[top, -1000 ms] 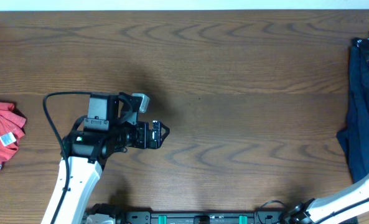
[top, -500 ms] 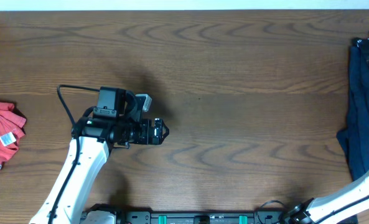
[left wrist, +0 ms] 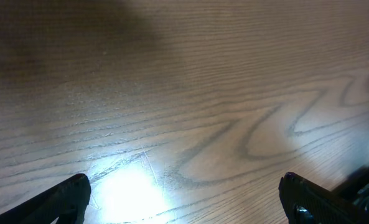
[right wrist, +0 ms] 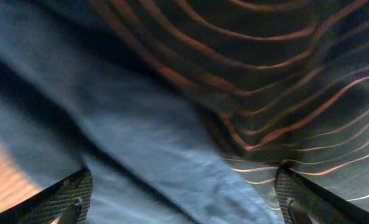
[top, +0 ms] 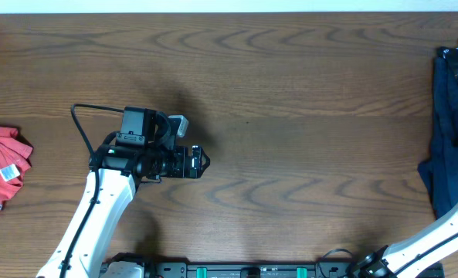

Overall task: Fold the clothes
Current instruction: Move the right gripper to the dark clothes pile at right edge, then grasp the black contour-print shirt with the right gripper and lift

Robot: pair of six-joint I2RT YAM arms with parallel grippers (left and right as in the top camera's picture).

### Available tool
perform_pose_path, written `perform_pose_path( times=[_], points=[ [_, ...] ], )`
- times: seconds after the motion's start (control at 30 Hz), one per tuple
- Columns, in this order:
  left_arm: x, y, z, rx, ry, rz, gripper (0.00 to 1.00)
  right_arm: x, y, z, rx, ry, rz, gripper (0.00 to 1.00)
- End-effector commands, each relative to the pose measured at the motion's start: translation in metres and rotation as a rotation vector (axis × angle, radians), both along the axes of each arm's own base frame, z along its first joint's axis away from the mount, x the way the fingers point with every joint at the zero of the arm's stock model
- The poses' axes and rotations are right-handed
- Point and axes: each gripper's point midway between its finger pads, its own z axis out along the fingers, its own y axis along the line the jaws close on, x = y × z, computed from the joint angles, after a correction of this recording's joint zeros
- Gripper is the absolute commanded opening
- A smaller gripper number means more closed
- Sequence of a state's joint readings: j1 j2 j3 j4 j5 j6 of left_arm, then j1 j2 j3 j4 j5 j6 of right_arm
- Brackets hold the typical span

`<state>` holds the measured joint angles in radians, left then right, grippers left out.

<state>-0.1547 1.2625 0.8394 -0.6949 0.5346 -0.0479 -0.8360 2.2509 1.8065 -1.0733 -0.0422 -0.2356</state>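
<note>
The black jersey (right wrist: 284, 81) lies bunched against a dark blue shirt (top: 447, 154) at the table's (top: 290, 93) right edge; the right gripper (right wrist: 184, 199) is close over both, fingers apart; a red shirt (top: 1, 174) lies at the table's left edge; the left gripper (top: 199, 162), spread wide, hangs over the wood left of the table's middle.

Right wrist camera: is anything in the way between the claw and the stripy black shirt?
Nothing hard is. The open right claw hangs close above the clothes. A dark blue fold lies under its middle, and the black jersey is just beside that.
</note>
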Motion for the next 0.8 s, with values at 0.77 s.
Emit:
perform_pose_path(
  times=[0.77],
  points=[
    [0.004, 0.000, 0.003, 0.013, -0.023, -0.012, 0.98, -0.019, -0.039, 0.007, -0.062, -0.021, -0.213, 0.73]
  ],
)
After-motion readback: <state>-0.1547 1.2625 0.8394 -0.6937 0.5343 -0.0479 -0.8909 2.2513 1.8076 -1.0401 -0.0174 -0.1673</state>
